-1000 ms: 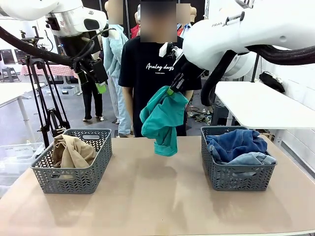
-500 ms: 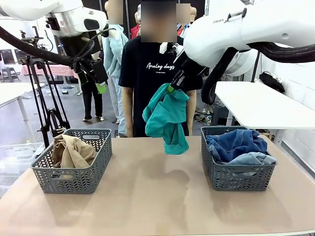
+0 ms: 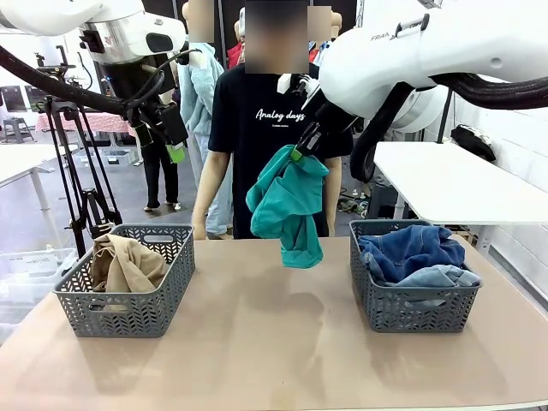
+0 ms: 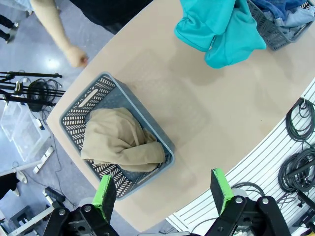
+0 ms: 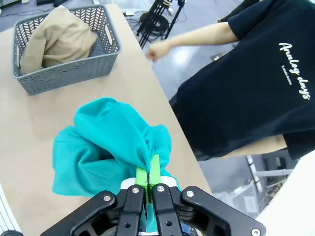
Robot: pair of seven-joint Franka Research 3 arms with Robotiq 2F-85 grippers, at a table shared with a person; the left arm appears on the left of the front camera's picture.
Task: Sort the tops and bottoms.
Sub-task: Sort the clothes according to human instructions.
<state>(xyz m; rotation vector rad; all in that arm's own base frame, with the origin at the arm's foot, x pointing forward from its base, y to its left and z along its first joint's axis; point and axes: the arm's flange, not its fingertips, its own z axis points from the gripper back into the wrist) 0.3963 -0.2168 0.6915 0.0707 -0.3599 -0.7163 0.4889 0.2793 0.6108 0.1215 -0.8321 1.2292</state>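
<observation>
We see the right gripper [image 3: 297, 155] with jaws clamped on the teal tee [image 3: 287, 208], hanging above the worktop [image 3: 274, 342] between 2 baskets. The left gripper [image 3: 175, 154] hovers with jaws apart, holding nothing.

A soft teal-green tee [image 3: 287, 205] hangs bunched in the air above the far middle of the tan wooden table [image 3: 257, 342], off its surface. A crumpled tan-beige shirt [image 3: 125, 264] lies heaped in the grey plastic basket at the table's left end. Darker blue denim shorts [image 3: 409, 247] and a pale light-blue denim garment [image 3: 437, 276] lie piled in the matching basket at the table's right end.
</observation>
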